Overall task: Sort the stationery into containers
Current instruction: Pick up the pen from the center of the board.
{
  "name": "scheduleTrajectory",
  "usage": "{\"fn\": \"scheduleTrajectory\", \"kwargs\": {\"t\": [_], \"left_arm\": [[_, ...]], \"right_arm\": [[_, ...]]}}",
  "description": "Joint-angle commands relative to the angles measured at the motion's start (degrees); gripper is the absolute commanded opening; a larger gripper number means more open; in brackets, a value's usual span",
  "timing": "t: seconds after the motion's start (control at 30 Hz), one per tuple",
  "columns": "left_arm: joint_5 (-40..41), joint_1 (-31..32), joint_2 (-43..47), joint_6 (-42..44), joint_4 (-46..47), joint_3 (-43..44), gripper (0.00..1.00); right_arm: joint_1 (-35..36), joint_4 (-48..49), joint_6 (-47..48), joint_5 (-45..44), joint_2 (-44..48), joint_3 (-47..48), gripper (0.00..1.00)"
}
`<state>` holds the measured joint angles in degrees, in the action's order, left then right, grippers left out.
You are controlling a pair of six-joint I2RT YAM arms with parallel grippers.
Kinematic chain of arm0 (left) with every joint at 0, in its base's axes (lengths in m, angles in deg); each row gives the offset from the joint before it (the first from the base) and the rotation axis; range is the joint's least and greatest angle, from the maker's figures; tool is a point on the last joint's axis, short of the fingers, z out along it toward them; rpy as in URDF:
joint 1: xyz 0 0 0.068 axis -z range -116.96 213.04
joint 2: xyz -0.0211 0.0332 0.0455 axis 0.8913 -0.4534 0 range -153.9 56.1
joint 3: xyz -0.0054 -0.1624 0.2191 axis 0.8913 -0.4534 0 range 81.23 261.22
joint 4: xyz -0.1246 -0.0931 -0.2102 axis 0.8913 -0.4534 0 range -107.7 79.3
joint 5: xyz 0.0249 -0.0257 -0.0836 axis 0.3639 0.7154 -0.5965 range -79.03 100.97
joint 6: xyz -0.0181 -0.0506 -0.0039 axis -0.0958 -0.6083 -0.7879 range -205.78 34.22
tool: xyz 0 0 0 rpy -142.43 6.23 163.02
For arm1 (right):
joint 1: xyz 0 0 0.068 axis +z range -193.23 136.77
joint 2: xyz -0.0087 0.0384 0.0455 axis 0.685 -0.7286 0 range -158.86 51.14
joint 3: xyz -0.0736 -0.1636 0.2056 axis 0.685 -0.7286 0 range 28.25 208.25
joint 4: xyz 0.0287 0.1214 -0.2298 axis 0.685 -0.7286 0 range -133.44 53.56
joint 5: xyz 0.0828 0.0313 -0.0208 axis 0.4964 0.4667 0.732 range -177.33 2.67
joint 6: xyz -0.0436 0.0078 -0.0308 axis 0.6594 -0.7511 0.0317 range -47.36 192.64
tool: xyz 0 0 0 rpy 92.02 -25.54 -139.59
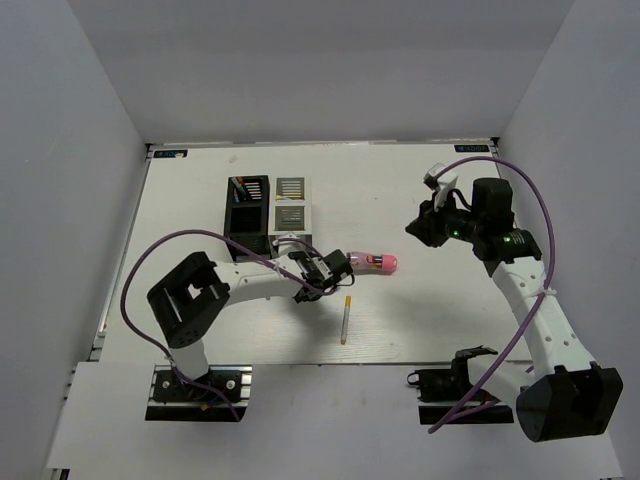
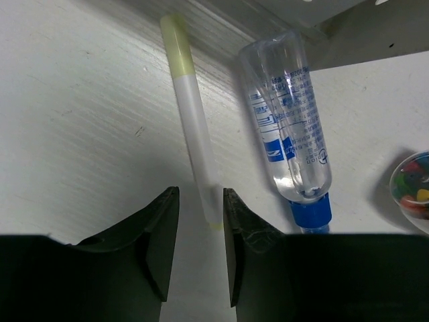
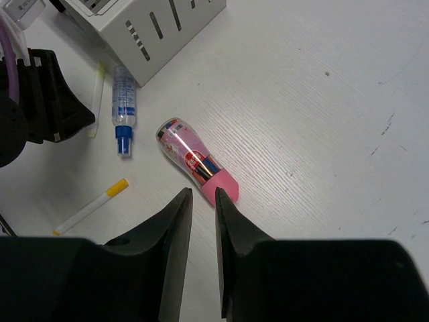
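Observation:
A white pen with a pale green end (image 2: 191, 121) lies on the table, its near tip between my left gripper's (image 2: 201, 201) open fingertips, with room on the left side. A blue-clear bottle with a blue cap (image 2: 288, 121) lies just right of it. The stubby pink cylinder (image 1: 375, 262) lies to the right of the left gripper (image 1: 325, 270). My right gripper (image 3: 203, 194) hangs above the cylinder's pink end (image 3: 194, 161), jaws slightly apart and empty. A white pen with a yellow end (image 1: 345, 320) lies nearer the front edge. The black organizer (image 1: 245, 205) and white organizer (image 1: 291, 200) stand behind.
The white organizer's slatted wall (image 3: 147, 20) stands close behind the blue-clear bottle (image 3: 122, 100) and the green-ended pen (image 3: 97, 94). The black organizer holds some pens in its far cell. The left arm's purple cable (image 1: 170, 245) loops over the table's left side.

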<state>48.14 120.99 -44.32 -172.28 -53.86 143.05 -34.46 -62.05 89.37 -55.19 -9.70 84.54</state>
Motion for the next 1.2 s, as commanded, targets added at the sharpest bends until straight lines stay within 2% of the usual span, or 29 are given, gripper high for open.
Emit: {"fn": "scheduleTrajectory", "kwargs": {"t": [0.0, 0.2, 0.3, 0.4, 0.57, 0.6, 0.67, 0.7, 0.77, 0.83, 0.9, 1.0, 1.17], "left_arm": [[2.6, 0.8, -0.8, -1.6, 0.7, 0.4, 0.44], [2.6, 0.8, -2.4, -1.6, 0.7, 0.9, 0.5], [2.0, 0.8, -3.9, -1.6, 0.7, 1.5, 0.49], [1.4, 0.8, -3.9, -2.1, 0.1, 1.5, 0.39], [0.4, 2.2, -2.4, -2.1, 0.1, -1.3, 0.29], [-0.2, 2.9, -1.6, -2.1, 0.1, -2.1, 0.24], [-0.8, 4.3, -0.6, -2.1, 0.1, -3.1, 0.21], [-1.5, 4.8, 0.1, -2.1, 0.1, -4.2, 0.16], [-2.0, 6.7, 2.3, -2.1, -0.4, -5.3, 0.14], [-2.9, 8.0, 3.9, -2.1, -0.4, -6.4, 0.04], [-3.4, 10.2, 6.2, -2.1, -1.1, -7.2, 0.0], [-3.4, 13.2, 9.4, 0.3, -2.6, -7.2, 0.0], [-6.0, 15.3, 13.8, 11.4, -0.8, -4.4, 0.0]], "right_arm": [[-0.4, 0.2, 0.3, 1.9, 0.8, -0.1, 0.26], [-1.0, -0.1, 0.2, 2.2, 0.7, -0.1, 0.26], [-1.2, 0.1, 0.4, 2.3, 0.8, 0.0, 0.26], [-1.6, 0.2, 0.5, 2.3, 0.8, 0.0, 0.26], [-1.8, 0.6, -0.1, 2.9, 0.9, -0.5, 0.26], [-2.0, 0.6, -0.4, 3.2, 0.7, -0.6, 0.26], [-2.0, 0.8, -0.6, 3.6, 0.7, -0.7, 0.26], [-1.9, 0.9, -0.7, 3.8, 0.9, -0.7, 0.26], [-2.0, 0.9, -0.6, 4.1, 0.9, -1.0, 0.26], [-1.9, 1.0, -0.6, 4.0, 1.3, -1.2, 0.26], [-1.9, 1.3, -0.2, 4.1, 1.9, -1.8, 0.26], [-1.9, 1.4, -0.3, 3.9, 2.7, -2.5, 0.26], [-1.8, 2.2, -1.2, 4.1, 3.6, -3.5, 0.26]]}}
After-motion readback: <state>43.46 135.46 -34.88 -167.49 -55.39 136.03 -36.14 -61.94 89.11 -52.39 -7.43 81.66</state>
